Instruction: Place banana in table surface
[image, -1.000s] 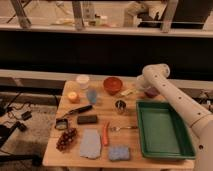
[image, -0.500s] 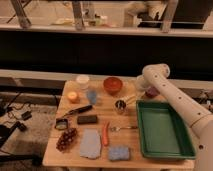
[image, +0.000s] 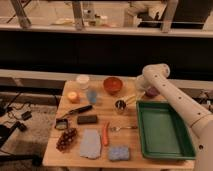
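Grapes (image: 66, 138) sit at the near left corner of the wooden worktop (image: 97, 107), with an orange fruit (image: 73, 96) further back on that side; moving right come a dark handled tool (image: 75, 111), a black block (image: 87, 119), a grey cloth (image: 90, 144), a white cup (image: 82, 80) and a pale blue cup (image: 91, 95); next an orange-red carrot (image: 105, 134), a blue sponge (image: 119, 153), a fork (image: 121, 128), a red bowl (image: 113, 84) and a small metal cup (image: 120, 105); just right of that cup lies the banana (image: 130, 99), pale yellow, behind the dark green tray (image: 163, 128); whether it rests on the wood or hangs just over it cannot be made out; the gripper (image: 137, 96) is at the banana's right end, low over the worktop beneath the white arm (image: 172, 97), and whether it grasps the fruit or has let go I cannot tell; judged from this, the task looks near its close: the banana is at or near the table surface, and what seems left is the arm drawing away, once the fruit is free if it is not already.
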